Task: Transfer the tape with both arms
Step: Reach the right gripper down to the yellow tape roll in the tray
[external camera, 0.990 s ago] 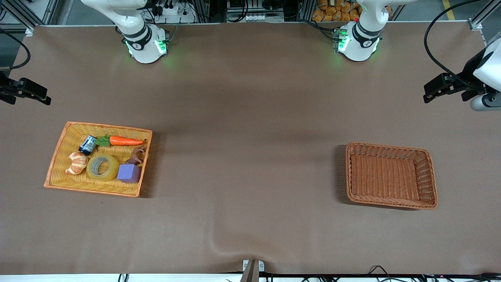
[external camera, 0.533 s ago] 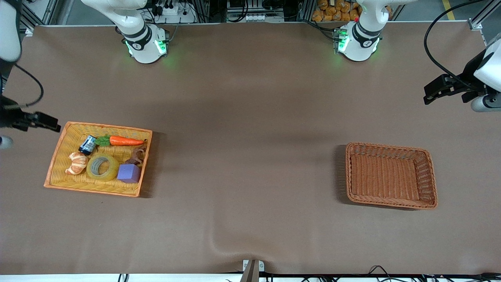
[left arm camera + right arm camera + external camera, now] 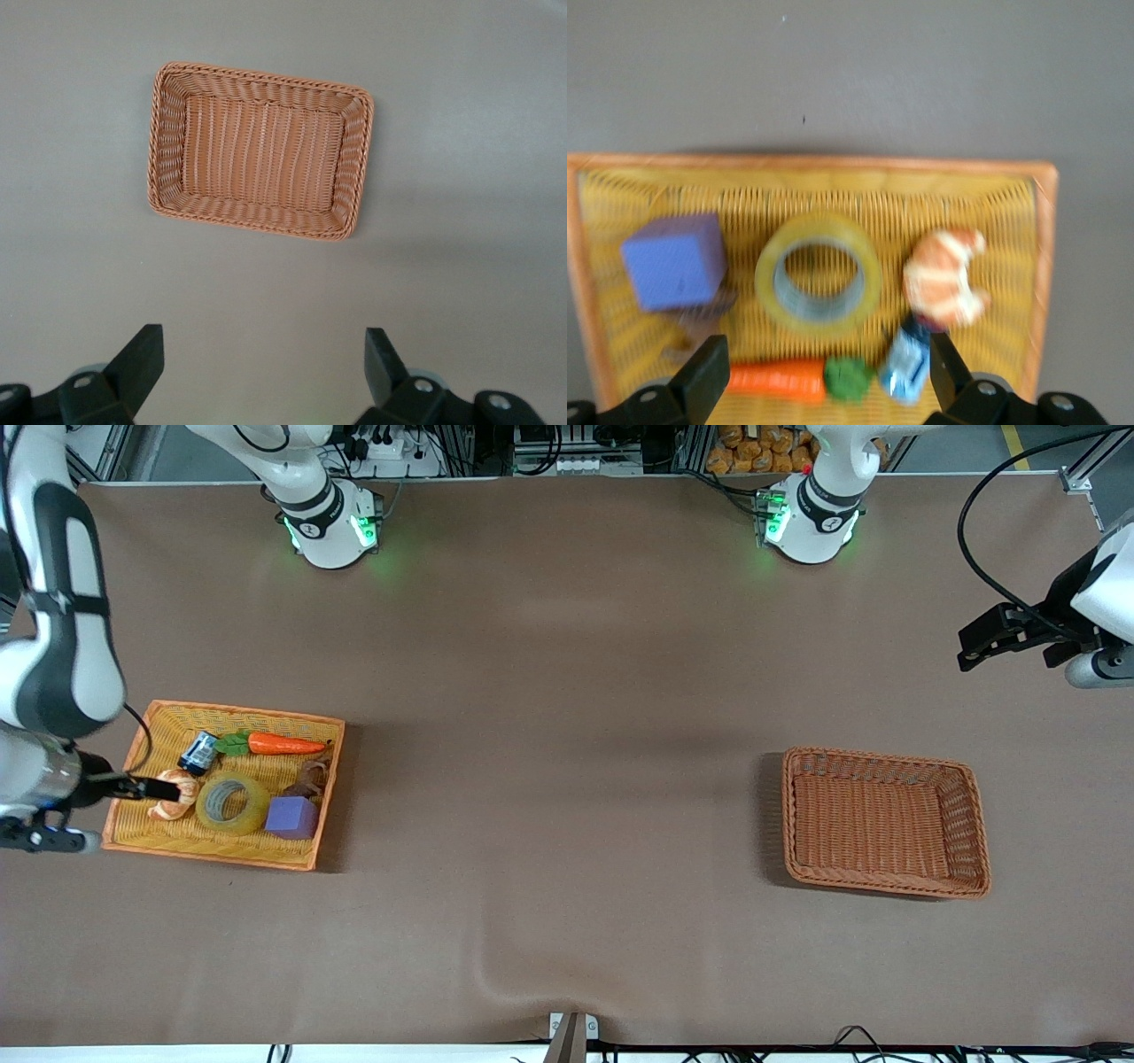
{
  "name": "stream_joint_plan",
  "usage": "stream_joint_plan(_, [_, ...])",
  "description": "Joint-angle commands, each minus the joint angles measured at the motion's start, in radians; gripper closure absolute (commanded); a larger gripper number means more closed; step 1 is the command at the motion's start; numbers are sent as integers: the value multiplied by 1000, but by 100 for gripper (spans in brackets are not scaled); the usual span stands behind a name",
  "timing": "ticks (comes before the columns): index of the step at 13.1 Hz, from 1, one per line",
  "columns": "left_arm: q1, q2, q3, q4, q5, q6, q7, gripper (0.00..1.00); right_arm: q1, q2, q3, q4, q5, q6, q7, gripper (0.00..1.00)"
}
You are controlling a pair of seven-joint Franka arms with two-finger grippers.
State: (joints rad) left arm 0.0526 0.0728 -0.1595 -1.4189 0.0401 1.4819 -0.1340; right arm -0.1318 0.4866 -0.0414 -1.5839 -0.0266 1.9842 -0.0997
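The tape (image 3: 232,802), a yellowish translucent ring, lies flat in the yellow wicker basket (image 3: 239,712) at the right arm's end of the table. In the right wrist view the tape (image 3: 819,271) sits between a purple cube (image 3: 675,260) and a croissant (image 3: 946,276). My right gripper (image 3: 159,788) hangs open in the air over the basket's croissant edge, and its fingertips (image 3: 709,372) frame the carrot, holding nothing. My left gripper (image 3: 970,646) waits open and empty over bare table at the left arm's end, with the brown basket (image 3: 261,150) in its wrist view.
The yellow basket also holds a carrot (image 3: 285,745), a blue can (image 3: 198,753), a small brown object (image 3: 308,778), the purple cube (image 3: 291,817) and the croissant (image 3: 168,808). An empty brown wicker basket (image 3: 886,824) stands toward the left arm's end.
My right arm has swung from the table's edge to over the yellow basket. The left gripper has barely shifted. Both grippers stay open.
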Motion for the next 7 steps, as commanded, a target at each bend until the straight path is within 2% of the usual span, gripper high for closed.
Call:
stream_joint_plan(1, [6, 7, -3, 14, -19, 3, -4, 0, -14, 75, 11, 27, -6, 45, -69, 0])
stream_joint_plan(4, [4, 12, -3, 14, -19, 5, -4, 0, -12, 110, 9, 19, -6, 54, -74, 0])
stream_joint_plan(7, [3, 13, -3, 14, -19, 11, -4, 0, -12, 153, 11, 12, -4, 136, -75, 0])
